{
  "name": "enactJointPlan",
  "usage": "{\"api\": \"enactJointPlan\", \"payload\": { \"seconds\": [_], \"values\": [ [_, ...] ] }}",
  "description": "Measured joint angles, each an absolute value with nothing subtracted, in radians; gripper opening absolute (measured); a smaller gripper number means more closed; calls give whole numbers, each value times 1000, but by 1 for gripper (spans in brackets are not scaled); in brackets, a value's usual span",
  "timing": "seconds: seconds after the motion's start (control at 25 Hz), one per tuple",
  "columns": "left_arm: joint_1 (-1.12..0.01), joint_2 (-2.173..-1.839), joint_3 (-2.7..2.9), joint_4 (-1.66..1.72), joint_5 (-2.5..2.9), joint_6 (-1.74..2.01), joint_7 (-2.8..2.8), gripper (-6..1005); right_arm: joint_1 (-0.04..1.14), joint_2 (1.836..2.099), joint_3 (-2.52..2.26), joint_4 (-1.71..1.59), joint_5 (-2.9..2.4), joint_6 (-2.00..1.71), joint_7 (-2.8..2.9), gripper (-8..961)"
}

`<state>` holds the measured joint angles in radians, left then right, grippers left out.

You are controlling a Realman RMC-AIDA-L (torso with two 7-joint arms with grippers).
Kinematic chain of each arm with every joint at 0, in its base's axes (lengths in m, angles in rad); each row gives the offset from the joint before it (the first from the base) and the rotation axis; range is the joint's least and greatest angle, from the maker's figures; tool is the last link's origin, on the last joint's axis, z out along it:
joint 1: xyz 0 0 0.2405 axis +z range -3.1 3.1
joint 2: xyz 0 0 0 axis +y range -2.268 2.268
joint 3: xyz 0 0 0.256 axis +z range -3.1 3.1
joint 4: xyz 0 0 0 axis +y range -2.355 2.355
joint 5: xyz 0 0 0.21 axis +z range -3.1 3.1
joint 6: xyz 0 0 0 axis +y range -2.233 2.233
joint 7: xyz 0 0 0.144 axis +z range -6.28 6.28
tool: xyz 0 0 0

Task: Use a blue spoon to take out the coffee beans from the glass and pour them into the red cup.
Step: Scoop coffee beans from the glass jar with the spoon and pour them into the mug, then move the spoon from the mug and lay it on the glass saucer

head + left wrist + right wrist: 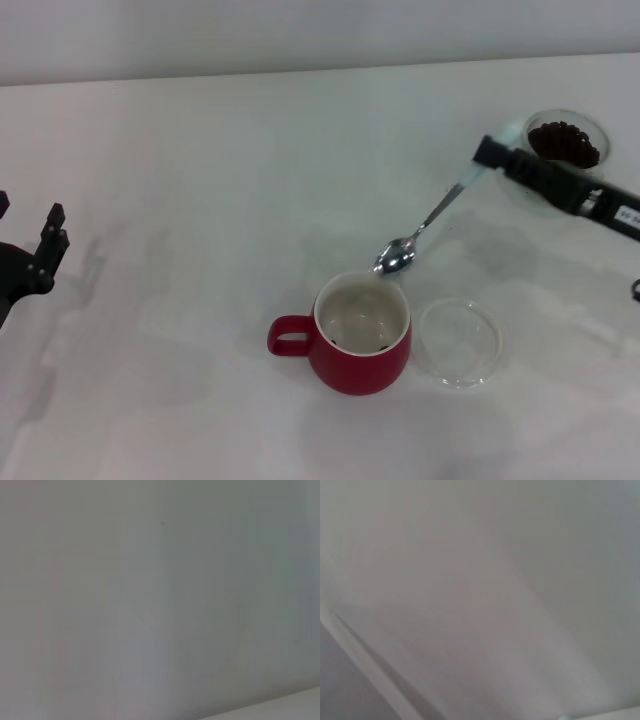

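Nearest the head camera: the red cup (pixel 362 342), upright on the white desk (pixel 200 200), loop handle pointing toward the robot's left. Cream inside mostly bare; a few dark specks lie near its front wall, likely coffee beans, too small to be sure.

Blue spoon (pixel 430 222): long axis runs diagonally, metal bowl low and close to the cup's far rim, just above or beside it, contact not clear. Stem rises away toward the robot's right and far side, ending in the pale blue handle. Bowl looks shiny, no load visible.

Right end effector (pixel 492 160): dark, reaching in from the right edge, closed on the spoon's pale blue handle end. It lies between the cup and the glass (pixel 568 142).

Glass sits at the far right of the desk, well apart from the cup, with a heap of coffee beans (pixel 565 143) inside; partly hidden by the right arm.

Flat clear dish (pixel 459 341): just beside the cup on the robot's right, very close to it.

Left end effector (pixel 42 250): far left edge, clear of everything, fingers apart, holding nothing.

Both wrist views show only blank pale surface.
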<state>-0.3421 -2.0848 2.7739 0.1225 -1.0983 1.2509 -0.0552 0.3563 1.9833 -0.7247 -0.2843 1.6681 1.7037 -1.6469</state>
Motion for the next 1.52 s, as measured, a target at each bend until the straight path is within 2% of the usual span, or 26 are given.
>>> {"api": "enactJointPlan", "payload": {
  "seconds": [0.28, 0.52, 0.96, 1.52],
  "values": [
    [-353, -2084, 2772, 121, -1099, 1239, -55, 607, 311, 1937, -673, -285, 1679, 1698, -1644, 144],
    [-362, -2083, 2770, 120, -1101, 1235, -55, 607, 274, 1915, -660, -287, 1670, 1689, -1664, 143],
    [-377, -2085, 2770, 120, -1100, 1212, -55, 608, 226, 1917, -670, -287, 1631, 1628, -1708, 144],
    [-382, -2085, 2770, 121, -1101, 1196, -54, 607, 227, 1927, -674, -287, 1544, 1616, -1752, 143]
  ]
}}
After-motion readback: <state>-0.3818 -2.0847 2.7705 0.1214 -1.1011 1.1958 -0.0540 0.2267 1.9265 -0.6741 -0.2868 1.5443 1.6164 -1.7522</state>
